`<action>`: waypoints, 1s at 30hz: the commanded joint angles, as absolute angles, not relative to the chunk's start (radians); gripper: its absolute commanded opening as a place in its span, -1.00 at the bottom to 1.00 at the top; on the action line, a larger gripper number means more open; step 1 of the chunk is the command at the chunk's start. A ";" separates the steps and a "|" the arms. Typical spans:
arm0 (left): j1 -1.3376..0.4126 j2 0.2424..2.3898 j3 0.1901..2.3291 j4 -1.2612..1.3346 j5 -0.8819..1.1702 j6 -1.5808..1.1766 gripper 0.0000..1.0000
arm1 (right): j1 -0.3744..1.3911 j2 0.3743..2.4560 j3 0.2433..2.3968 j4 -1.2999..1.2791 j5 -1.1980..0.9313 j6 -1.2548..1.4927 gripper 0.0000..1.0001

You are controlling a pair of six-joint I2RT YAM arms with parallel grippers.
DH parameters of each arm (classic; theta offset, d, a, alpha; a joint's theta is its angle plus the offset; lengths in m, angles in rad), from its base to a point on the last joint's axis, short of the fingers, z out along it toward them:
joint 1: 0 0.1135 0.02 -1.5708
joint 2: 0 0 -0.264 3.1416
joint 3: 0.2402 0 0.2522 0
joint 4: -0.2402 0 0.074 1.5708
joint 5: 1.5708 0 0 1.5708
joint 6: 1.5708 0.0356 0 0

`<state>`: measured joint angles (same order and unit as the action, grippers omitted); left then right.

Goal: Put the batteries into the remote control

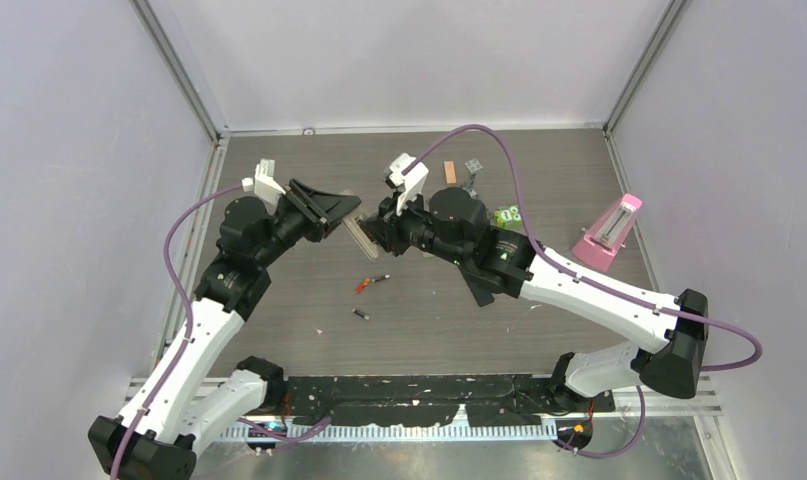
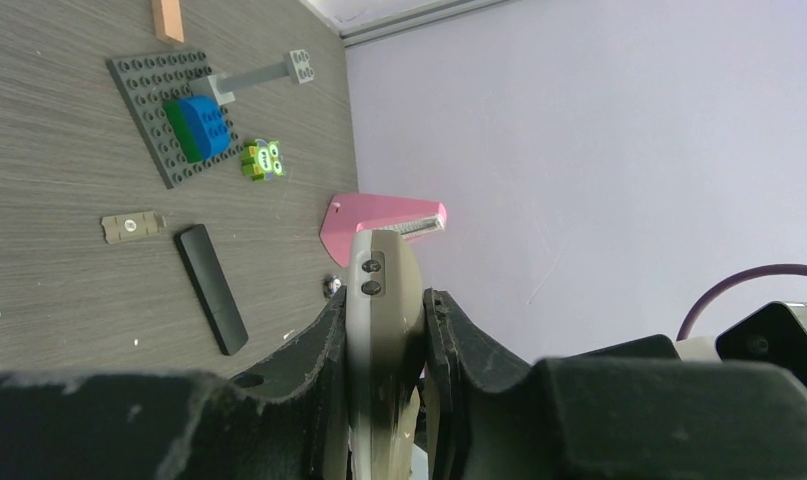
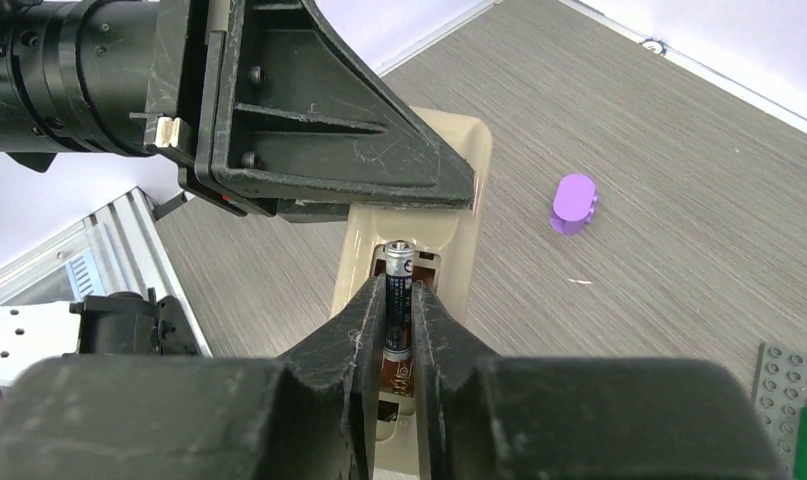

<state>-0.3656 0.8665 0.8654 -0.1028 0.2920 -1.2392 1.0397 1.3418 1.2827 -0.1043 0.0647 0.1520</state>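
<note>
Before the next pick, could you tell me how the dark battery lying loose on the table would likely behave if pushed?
The dark battery is a thin cylinder on its side, so a sideways push would probably roll it across the flat table. It looks rigid and should not bend in a grip. Being so small, it could slip unless pinched squarely.

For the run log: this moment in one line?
left fingers: shut on remote | right fingers: shut on battery in compartment | spare batteries: on table
</note>
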 commanded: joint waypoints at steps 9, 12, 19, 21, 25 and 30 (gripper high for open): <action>-0.353 0.858 0.880 -0.022 0.344 -1.283 -1.00 | 1.043 1.337 1.214 -0.049 0.097 0.071 -0.50; -0.343 0.863 0.873 -0.016 0.350 -1.295 -1.00 | 1.043 1.336 1.184 -0.043 0.086 0.067 -0.49; -0.337 0.870 0.861 -0.010 0.351 -1.290 -1.00 | 1.043 1.330 1.189 -0.053 0.106 0.103 -0.50; -0.337 0.869 0.857 -0.011 0.352 -1.280 -1.00 | 1.044 1.326 1.215 -0.069 0.116 0.125 -0.46; -0.336 0.862 0.848 -0.020 0.345 -1.250 -1.00 | 1.041 1.308 1.243 -0.086 0.088 0.154 -0.23; -0.334 0.856 0.842 -0.028 0.339 -1.223 -1.00 | 1.033 1.283 1.238 -0.074 0.051 0.180 0.10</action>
<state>-0.3386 0.8795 0.8356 -0.1066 0.3214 -1.2415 1.0325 1.3346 1.2026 -0.0742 0.0910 0.1432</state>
